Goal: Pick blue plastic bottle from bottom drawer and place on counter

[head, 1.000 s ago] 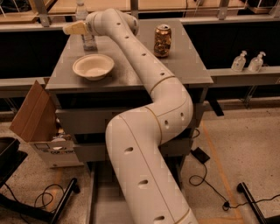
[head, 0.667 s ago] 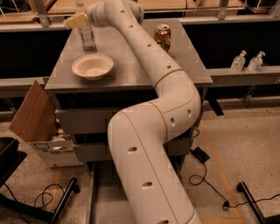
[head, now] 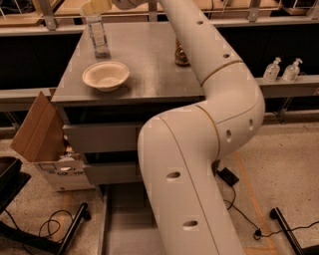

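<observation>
Grey bottom drawer [head: 124,226] hangs open at the bottom of the frame. Up on the counter [head: 149,62], upper left, your blue plastic bottle [head: 100,37] stands upright behind the bowl [head: 105,75]. Gripper [head: 97,6] has lifted to just above its cap; its jaws are open. Looks placed, mate.

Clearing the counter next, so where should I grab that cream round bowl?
Pinch the cream round bowl by its thin upturned rim, coming straight down: it sits upright and open on the grey metal counter. The gripper hovers over the clear plastic bottle.
</observation>
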`<state>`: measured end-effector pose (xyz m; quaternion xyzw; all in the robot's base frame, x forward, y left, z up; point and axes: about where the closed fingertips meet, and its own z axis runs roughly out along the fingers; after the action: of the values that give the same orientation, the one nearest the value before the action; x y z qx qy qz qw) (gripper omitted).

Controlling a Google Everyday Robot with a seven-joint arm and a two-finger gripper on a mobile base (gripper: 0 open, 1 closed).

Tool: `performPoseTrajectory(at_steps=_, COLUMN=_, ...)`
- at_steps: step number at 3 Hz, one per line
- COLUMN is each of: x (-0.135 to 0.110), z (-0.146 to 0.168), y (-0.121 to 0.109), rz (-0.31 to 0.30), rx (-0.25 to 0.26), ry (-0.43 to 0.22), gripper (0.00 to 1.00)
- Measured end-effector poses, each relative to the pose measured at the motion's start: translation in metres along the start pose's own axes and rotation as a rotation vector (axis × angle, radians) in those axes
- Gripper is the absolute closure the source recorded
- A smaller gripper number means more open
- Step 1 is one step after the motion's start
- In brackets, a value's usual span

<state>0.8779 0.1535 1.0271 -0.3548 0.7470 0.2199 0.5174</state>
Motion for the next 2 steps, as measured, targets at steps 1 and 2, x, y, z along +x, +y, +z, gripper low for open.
performPoseTrajectory(at_steps=1, x=-0.003, z=-0.079, y=-0.015, rz=0.089, rx=0.0, ry=-0.007, gripper=0.0)
performPoseTrajectory(at_steps=2, x=-0.041, z=-0.181, y=-0.033, rz=0.114, rx=0.085, ry=-0.158, gripper=0.0)
